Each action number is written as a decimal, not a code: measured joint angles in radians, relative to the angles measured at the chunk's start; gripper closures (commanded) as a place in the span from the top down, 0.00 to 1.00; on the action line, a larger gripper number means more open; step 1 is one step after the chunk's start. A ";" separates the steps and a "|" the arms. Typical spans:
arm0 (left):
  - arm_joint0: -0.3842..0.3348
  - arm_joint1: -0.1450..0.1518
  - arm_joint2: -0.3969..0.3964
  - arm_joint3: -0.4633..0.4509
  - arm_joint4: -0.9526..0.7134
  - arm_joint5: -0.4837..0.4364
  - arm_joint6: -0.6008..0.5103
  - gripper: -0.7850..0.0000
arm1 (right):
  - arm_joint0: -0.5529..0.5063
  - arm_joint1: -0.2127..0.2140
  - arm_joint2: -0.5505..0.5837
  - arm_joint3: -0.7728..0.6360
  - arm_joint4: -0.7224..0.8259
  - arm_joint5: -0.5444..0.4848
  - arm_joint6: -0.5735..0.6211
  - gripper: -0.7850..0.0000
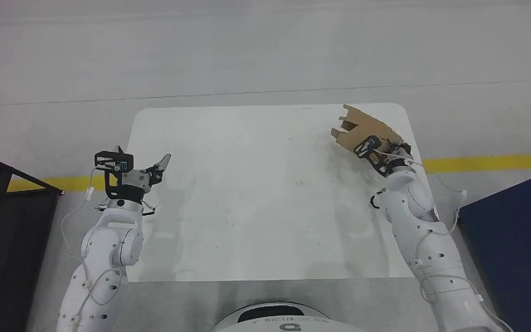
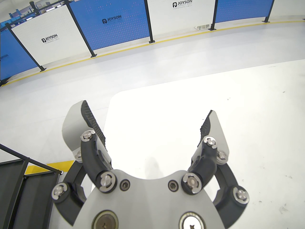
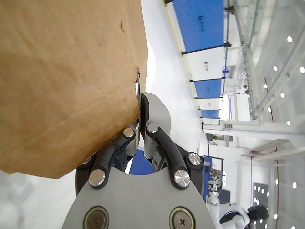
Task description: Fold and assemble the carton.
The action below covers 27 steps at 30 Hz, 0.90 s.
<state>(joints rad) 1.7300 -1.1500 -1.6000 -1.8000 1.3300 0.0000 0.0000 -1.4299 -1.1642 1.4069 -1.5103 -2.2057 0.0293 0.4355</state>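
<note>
While the carton [image 1: 371,126] is up at the desk's [image 1: 265,216] far right corner, its long axis runs roughly along the desk's far edge, with the ragged open end toward the desk's middle. The right fingers [image 3: 144,107] are pinched tight on a cardboard edge. The left fingers [image 2: 93,123] are spread wide at the desk's left edge, holding nothing. Around the desk there's pale floor [image 2: 190,55] with a yellow line [image 1: 473,163], and blue and white panels [image 2: 112,24] beyond.

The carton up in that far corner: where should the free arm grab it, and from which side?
Probably its flap edge facing the middle of the table, coming from the left. The carton is thin card, and the right gripper pinches its near edge, so the edge facing the middle is free for the left gripper, jaws open.
</note>
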 measured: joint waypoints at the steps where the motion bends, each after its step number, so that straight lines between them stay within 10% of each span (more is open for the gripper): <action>1: 0.000 0.000 0.000 0.000 0.000 0.000 0.000 1.00 | -0.015 -0.001 0.003 -0.011 -0.005 0.042 -0.012 0.00; 8: 0.000 0.000 0.000 0.000 0.000 0.000 0.000 1.00 | -0.084 -0.015 -0.007 -0.112 -0.064 0.239 -0.004 0.00; 27: 0.000 0.000 0.000 0.000 0.000 0.000 0.000 1.00 | -0.105 -0.017 -0.001 -0.212 -0.216 0.285 -0.006 0.00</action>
<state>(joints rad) 1.7300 -1.1500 -1.6000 -1.8000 1.3300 0.0000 0.0000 -1.5349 -1.1810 1.4061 -1.7225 -2.4216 0.3143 0.4291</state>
